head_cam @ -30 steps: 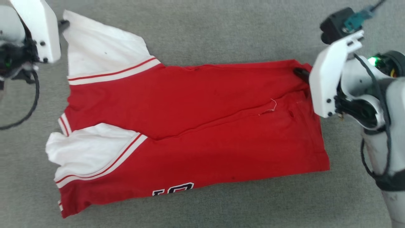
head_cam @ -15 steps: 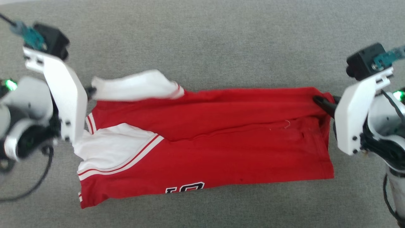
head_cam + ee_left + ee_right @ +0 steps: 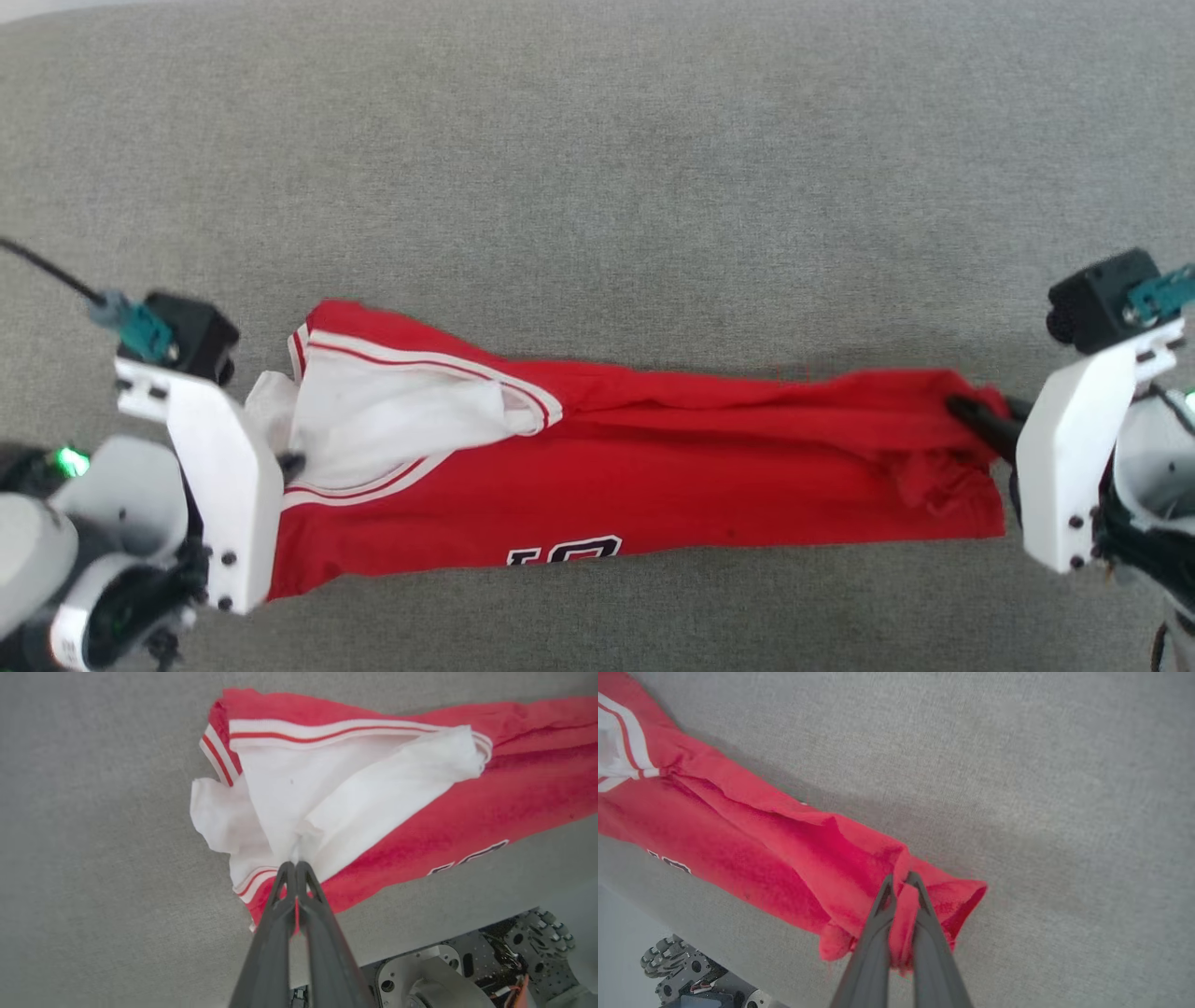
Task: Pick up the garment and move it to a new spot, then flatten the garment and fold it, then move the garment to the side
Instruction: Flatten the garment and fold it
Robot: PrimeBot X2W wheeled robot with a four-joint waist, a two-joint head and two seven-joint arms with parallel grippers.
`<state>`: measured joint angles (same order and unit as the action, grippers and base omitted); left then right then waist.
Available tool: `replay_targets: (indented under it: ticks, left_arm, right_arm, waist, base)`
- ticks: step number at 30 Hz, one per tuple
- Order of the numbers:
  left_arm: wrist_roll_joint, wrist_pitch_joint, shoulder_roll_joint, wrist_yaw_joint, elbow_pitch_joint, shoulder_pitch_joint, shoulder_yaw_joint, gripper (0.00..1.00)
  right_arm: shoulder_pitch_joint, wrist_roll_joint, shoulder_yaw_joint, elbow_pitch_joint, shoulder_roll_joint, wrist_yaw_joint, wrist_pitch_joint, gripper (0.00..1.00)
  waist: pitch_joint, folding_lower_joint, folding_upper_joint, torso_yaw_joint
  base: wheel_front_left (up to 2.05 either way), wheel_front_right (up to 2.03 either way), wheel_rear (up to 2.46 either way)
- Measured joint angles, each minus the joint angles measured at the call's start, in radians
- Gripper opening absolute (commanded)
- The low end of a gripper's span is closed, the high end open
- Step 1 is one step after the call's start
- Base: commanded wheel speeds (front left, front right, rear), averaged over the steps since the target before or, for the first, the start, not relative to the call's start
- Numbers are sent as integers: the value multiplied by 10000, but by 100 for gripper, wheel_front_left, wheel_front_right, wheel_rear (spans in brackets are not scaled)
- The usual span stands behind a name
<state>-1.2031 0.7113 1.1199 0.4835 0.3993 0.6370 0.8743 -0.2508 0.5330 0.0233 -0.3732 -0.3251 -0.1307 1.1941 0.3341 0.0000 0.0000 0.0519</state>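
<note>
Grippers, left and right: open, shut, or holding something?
Left gripper: closed, holding the shirt by its white sleeve.
Right gripper: closed, holding the shirt's opposite red end.

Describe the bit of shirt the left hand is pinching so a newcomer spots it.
On the grey surface a long red garment is stretched between the left hand and right hand. At its left end sits the pinched white sleeve, the only large white area, edged with red-and-white striped trim.

Plain grey woven surface (image 3: 597,168) w/ pale strip (image 3: 28,6) at top-L corner
</note>
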Motion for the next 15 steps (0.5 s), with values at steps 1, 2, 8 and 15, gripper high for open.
replay_targets:
  ticks: [1,2,8,15]
  left_arm:
    - [-105,-98,2,4,-54,-202,36,0]
    - [-280,-176,-13,2,-134,-393,79,0]
    - [-652,-541,-449,-449,-1055,-1093,316,0]
    - [-711,-1779,-1035,-1179,-2443,-1238,88,100]
  right_arm:
    - [141,8,-8,-10,15,0,29,0]
    - [291,21,0,-8,50,0,29,0]
    - [835,58,40,564,230,0,-40,0]
    - [743,33,263,1149,274,0,-765,100]
  waist:
    - [0,0,0,16]
    - [0,0,0,28]
    - [22,0,0,64]
    - [-14,0,0,60]
  base:
    - [0,0,0]
    - [0,0,0]
    - [0,0,0]
    - [0,0,0]
